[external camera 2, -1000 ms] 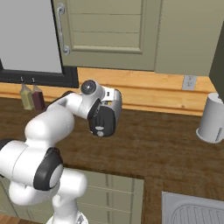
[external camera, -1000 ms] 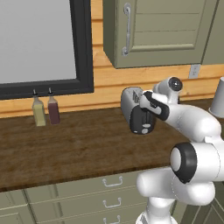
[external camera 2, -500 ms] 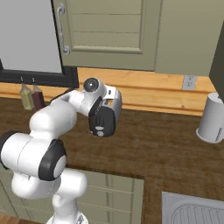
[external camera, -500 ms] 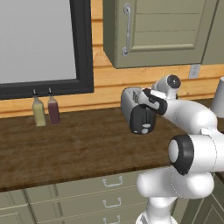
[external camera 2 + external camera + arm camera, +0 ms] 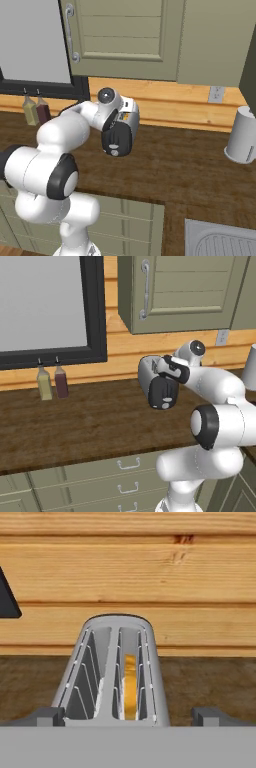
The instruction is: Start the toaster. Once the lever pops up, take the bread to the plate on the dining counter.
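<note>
I see the rounded silver-white toaster (image 5: 114, 672) with its black end panel (image 5: 162, 393) standing on the dark wood worktop (image 5: 90, 423), close to the pale plank wall. A tan-yellow slice of bread (image 5: 130, 686) sits upright in its right slot. My gripper (image 5: 128, 716) hangs right above the slots, fingertips (image 5: 46, 715) spread wide, holding nothing. Far left, two small bottles (image 5: 52, 382) stand below the dark-framed window. A white canister (image 5: 242, 141) sits at the right.
</note>
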